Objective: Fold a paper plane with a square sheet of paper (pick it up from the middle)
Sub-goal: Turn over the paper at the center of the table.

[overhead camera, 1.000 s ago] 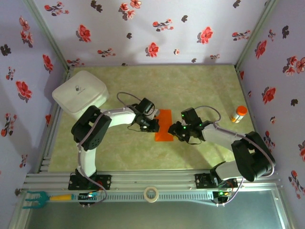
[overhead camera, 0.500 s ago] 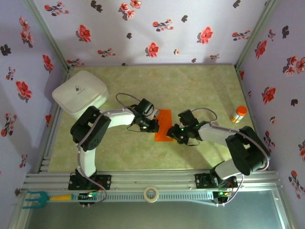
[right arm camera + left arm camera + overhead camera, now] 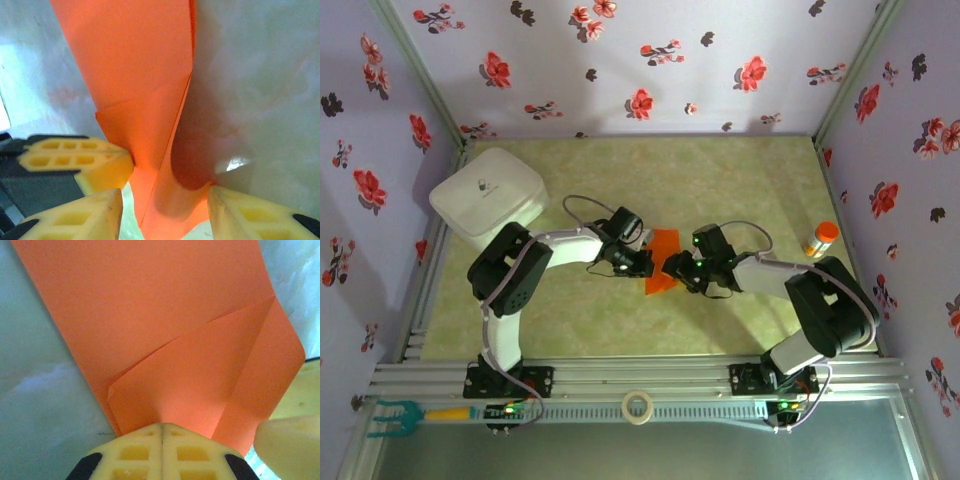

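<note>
Sheet: the creased, bright orange square sheet of paper (image 3: 661,262) lay mid-frame on the pale green bench (image 3: 740,180), its long axis running up-frame.
Left tool (image 3: 162,428): clenched, set against the sheet's left edge.
Right tool (image 3: 165,212): released, jaws straddling the lifted right flap. I judged it the nearer arm for folding.

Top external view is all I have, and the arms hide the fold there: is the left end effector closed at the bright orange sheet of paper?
Observer: Yes; in the left wrist view the left end effector has its yellow fingers shut together, tips at one edge of the thin bright orange sheet of paper.
Operator: And the right one?
Observer: The right end effector is open, its fingers either side of a raised, curling paper edge.
Operator: Any crease?
Observer: One diagonal flap lies folded over the sheet.
</note>
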